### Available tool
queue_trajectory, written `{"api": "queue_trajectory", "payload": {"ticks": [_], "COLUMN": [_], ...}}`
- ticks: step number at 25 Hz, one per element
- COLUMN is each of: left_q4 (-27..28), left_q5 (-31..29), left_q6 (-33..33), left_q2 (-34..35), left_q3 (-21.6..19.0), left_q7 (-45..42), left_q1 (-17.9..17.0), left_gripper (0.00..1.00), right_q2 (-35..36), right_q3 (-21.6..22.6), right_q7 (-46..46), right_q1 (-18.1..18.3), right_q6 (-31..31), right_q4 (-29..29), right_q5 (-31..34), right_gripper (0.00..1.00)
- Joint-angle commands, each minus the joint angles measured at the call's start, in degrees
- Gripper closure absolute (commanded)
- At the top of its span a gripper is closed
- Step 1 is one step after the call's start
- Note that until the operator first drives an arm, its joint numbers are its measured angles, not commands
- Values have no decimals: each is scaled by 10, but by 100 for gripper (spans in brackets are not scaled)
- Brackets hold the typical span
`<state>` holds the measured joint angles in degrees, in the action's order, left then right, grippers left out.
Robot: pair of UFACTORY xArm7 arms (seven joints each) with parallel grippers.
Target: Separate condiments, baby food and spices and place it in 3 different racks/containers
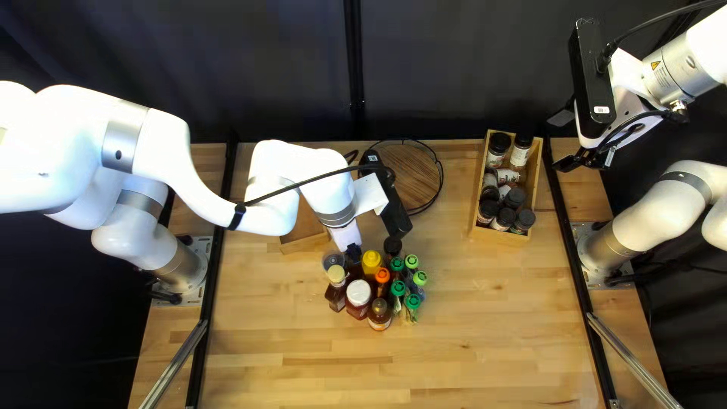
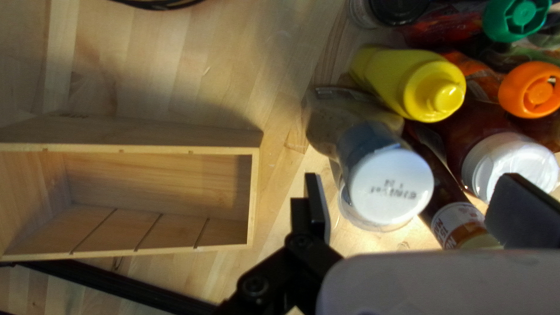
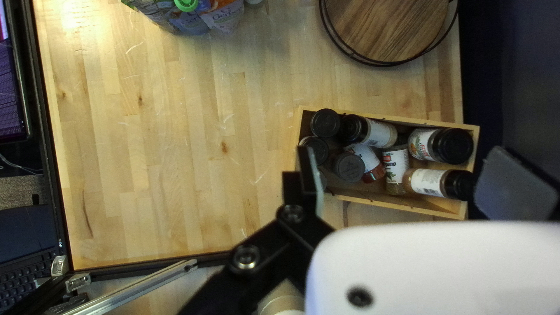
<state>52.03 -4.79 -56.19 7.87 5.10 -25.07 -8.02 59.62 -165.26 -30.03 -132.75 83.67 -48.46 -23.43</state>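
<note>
Left gripper [image 1: 347,236]: fingers spread apart | white-capped bottle [image 2: 392,189]: ahead, between the fingers, near yellow bottle [image 2: 417,84] | long axis upright, cap facing up toward gripper

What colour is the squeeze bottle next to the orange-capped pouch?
Yellow, cap and all; the squeeze bottle shows best in the left wrist view.
</note>
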Motion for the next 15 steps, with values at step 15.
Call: {"api": "queue_trajectory", "payload": {"ticks": [15], "left_q4": [102], "left_q5": [-11], "left_q6": [-114], "left_q2": [7], "left_q3": [7], "left_q7": [58], "left_q1": [3], "left_gripper": [100], "right_q2": [0], "right_q3": [0], "right_q7": [0], "right_q1": [0], "right_q6": [0], "right_q4": [0], "right_q5": [0], "right_gripper": [0]}}
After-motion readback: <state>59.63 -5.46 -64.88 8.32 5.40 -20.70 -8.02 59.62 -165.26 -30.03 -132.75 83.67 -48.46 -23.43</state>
